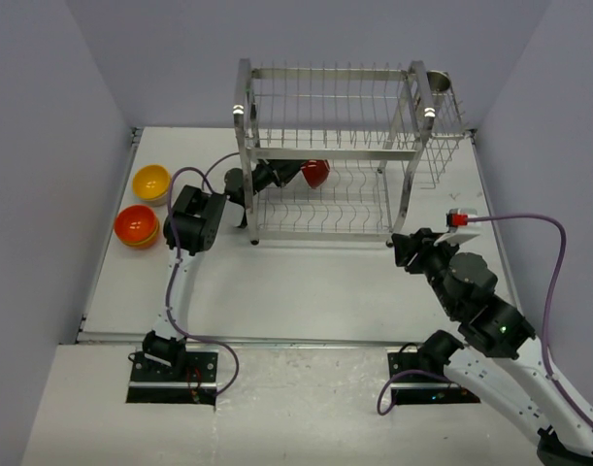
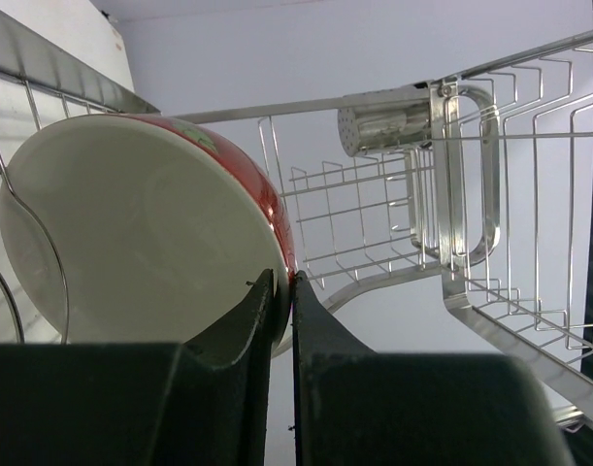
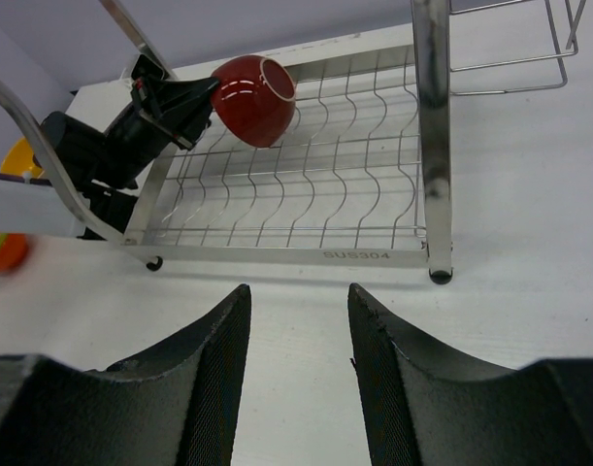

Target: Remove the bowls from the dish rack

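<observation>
One dark red bowl [image 1: 316,173] is what we see inside the dish rack [image 1: 244,126], tipped on its side near the middle of the lower tier. The left gripper [image 1: 294,176] reaches in from the left and is clenched on its rim. In our left wrist view the two fingers [image 2: 247,320] pinch the edge, one against the pale inside and one against the red outside. We cannot tell whether the bowl touches the tier's wires.

The rack stands at the far middle of the table [image 1: 306,291]. A metal cup [image 1: 439,81] sits in its side basket at the upper right.

Well to the left of the rack, on the table, a yellow bowl [image 1: 150,181] lies just beyond an orange bowl [image 1: 137,225]. The two are almost touching.

The right gripper [image 1: 408,248] hovers well above the table just near the rack's near right foot. Its jaws are partly open with nothing between them.
</observation>
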### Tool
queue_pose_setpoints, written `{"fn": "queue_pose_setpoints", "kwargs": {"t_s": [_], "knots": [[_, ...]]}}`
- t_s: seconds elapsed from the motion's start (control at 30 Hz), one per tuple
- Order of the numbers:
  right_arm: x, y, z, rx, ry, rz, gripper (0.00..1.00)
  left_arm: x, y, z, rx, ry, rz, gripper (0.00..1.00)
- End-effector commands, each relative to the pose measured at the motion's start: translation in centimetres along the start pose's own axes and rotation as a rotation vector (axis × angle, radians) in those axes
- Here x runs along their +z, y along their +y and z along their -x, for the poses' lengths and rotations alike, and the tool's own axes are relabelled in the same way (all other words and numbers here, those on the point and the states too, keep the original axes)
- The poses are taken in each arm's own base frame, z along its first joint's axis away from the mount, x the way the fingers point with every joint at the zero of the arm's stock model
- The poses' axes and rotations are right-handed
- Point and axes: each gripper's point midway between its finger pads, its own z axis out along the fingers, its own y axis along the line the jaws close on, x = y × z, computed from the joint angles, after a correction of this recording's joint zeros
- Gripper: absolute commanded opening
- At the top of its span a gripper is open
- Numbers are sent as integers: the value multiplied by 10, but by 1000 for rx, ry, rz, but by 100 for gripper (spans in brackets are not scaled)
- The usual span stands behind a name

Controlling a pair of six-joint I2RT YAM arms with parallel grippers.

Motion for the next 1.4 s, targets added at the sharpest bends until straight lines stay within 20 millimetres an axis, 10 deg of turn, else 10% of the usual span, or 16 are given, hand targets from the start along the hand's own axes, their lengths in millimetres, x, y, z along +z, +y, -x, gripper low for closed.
{"fn": "queue_pose_setpoints", "kwargs": {"t_s": [0.0,1.37], "knots": [[3,6,3,12,-4,18,47,-22,-90,-36,243,129,-381,0],[4,8,3,9,-6,26,46,-26,-149,-45,389,181,-456,0]]}}
